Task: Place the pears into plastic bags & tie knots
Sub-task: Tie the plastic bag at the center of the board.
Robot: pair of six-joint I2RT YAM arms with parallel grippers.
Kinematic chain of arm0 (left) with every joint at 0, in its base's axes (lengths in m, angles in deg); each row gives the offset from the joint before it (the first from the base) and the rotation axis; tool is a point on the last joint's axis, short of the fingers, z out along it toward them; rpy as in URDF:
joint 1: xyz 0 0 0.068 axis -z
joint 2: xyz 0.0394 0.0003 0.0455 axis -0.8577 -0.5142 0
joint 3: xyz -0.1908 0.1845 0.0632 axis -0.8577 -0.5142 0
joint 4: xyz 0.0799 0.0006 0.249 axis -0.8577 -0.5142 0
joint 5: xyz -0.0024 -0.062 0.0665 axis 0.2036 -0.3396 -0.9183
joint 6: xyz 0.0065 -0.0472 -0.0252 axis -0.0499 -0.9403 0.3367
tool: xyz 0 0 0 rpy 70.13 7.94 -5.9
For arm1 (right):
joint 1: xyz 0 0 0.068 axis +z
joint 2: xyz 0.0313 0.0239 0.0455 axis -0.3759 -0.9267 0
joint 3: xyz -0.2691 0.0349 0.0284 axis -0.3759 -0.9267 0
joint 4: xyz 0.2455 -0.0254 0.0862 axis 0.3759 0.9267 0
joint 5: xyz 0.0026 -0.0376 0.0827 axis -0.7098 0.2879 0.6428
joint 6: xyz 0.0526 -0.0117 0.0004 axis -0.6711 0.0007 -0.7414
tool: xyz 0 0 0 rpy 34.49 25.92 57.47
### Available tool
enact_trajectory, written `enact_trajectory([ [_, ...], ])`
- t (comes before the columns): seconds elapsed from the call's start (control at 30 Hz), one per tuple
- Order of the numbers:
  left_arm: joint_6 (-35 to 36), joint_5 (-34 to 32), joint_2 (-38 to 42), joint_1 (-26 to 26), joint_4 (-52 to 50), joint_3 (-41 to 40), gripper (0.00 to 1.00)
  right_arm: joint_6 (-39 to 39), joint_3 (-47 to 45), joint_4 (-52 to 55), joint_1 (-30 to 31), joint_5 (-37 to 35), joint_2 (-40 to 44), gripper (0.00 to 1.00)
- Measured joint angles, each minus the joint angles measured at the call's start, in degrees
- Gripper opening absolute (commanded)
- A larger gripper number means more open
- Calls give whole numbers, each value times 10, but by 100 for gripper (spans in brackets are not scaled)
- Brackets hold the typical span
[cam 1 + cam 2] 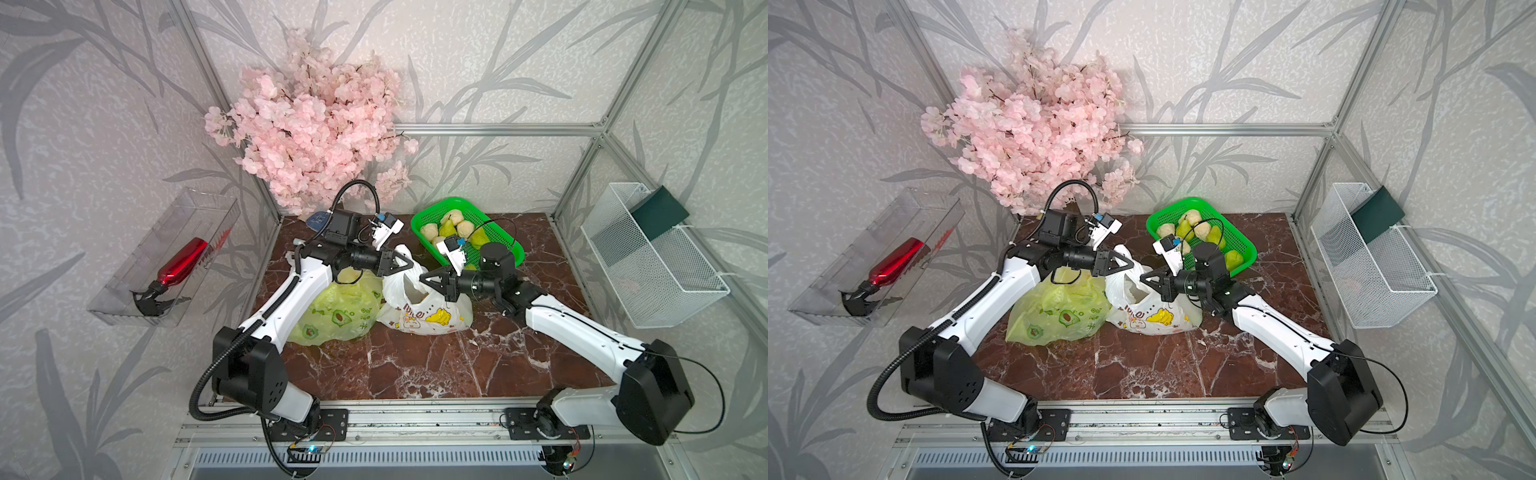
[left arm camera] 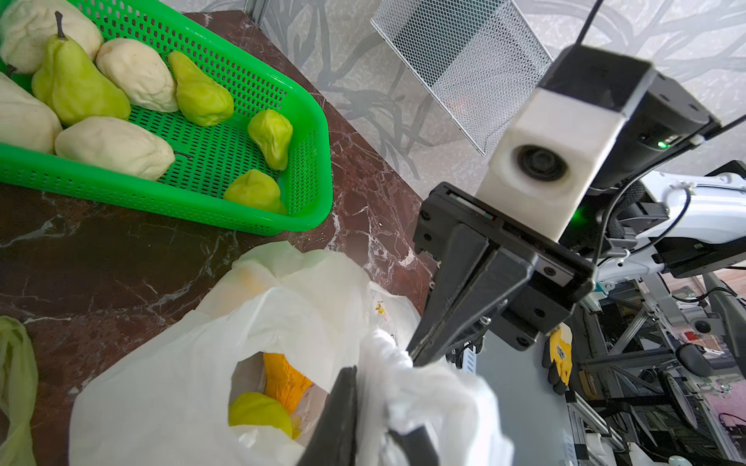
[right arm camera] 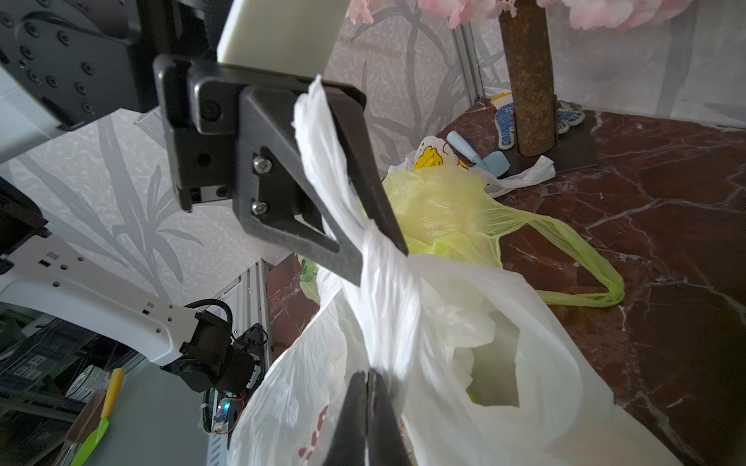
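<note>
We hold the white bag (image 1: 424, 322), a pear (image 2: 258, 411) inside, at mid-frame by its twisted handle (image 3: 387, 306). The left gripper (image 1: 411, 264) and right gripper (image 1: 423, 277) both clamp it, the strand running short between their tips.

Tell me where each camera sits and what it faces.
Top views: overhead, looking down on the marble table, both arms, white bag.
Left wrist: on the left arm, faces the right gripper and green basket; own fingers show.
Right wrist: faces the left gripper; own fingers show.
Shared: both wrist views see the white bag's pinched handles.
</note>
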Motion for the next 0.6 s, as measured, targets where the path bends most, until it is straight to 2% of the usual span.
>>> enact_trajectory([
  [0.07,1,0,0,0,-3,0,0,5,0,1,5,9,1,0],
  [0.3,-14,1,-5,7,-9,3,0,28,8,7,48,3,-3,0],
  [0.47,-48,0,-6,8,6,2,0,35,13,-23,49,-36,-52,0],
  [0.6,-59,-3,-7,8,23,-10,7,39,14,-58,47,-54,-75,0],
])
